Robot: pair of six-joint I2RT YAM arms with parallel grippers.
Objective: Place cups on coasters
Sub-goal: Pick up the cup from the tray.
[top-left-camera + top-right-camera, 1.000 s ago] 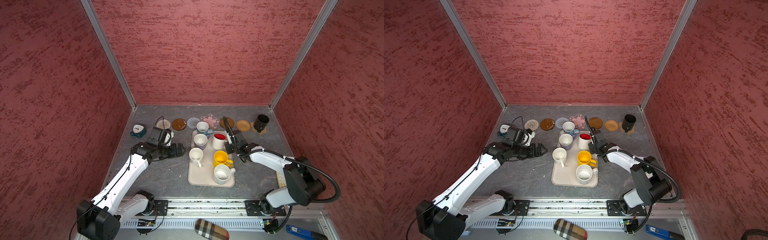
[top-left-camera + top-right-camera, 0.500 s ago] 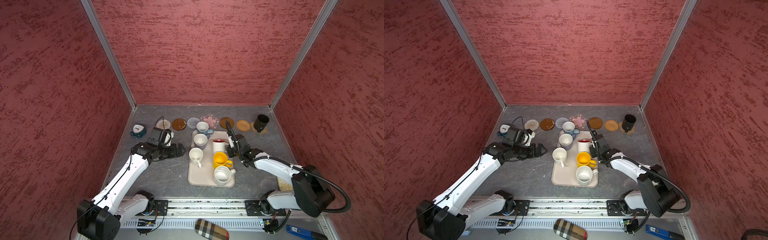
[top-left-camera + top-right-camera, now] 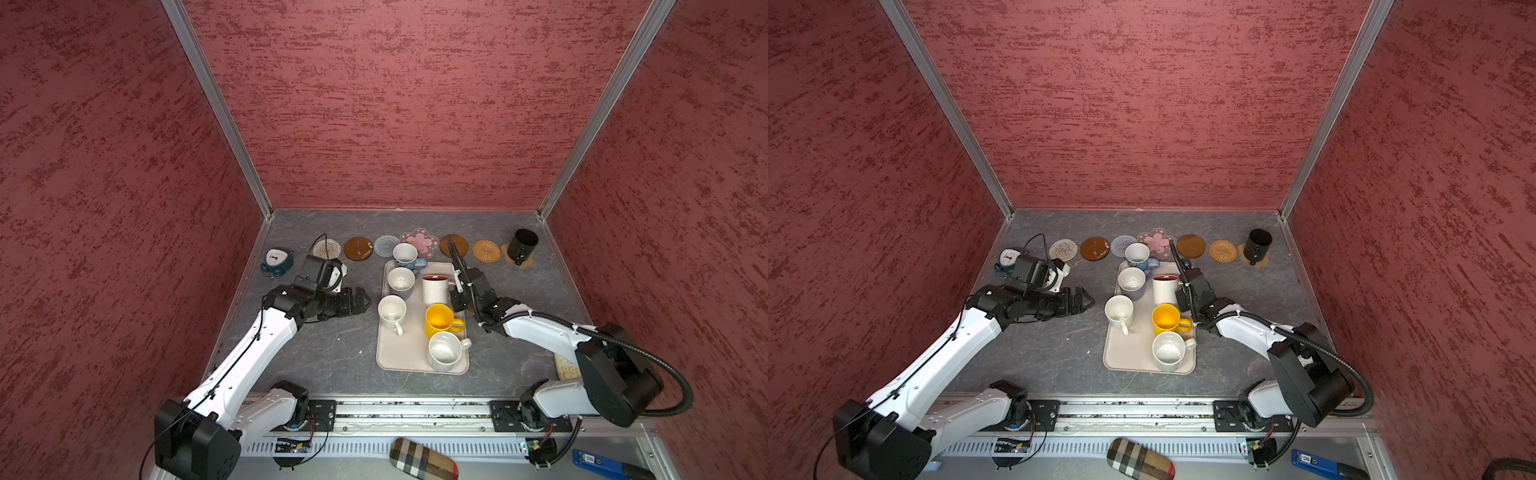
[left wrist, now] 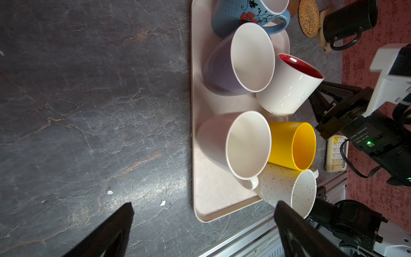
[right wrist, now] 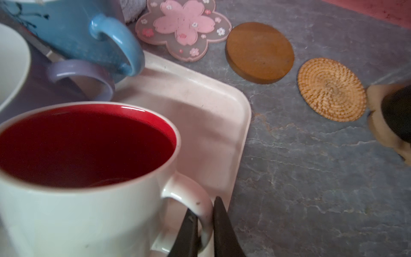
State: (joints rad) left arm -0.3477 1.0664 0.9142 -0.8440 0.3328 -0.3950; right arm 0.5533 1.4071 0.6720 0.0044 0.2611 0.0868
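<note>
**Red-lined mug pinched by its handle on the tray**

The white ceramic mug with a red inside (image 5: 77, 211) sits in the far right part of the beige rectangular tray (image 5: 200, 104), with its handle toward the tray's right edge. The right gripper (image 5: 205, 214) pinches that handle, one black finger inside the loop and one outside, nearly pressed together.

Just nearer on the tray is the yellow mug (image 3: 440, 320), then a speckled white mug (image 3: 444, 352). To their left are a plain white mug (image 3: 392, 311) and a lavender mug (image 3: 401, 278), and a blue-based flowered mug (image 3: 405, 254) sits at the tray's far edge.

Beyond the tray, bare coasters lie in a row on the grey table (image 3: 332, 353): a pink flower-shaped mat (image 5: 182, 26), a brown disc (image 5: 259, 52) and a woven wicker disc (image 5: 331, 89). At the row's right end the black mug (image 3: 523, 245) stands on a tan scalloped coaster (image 3: 527, 263).

The left gripper (image 3: 365, 301) hangs over the table left of the tray, spread wide and holding nothing.
</note>
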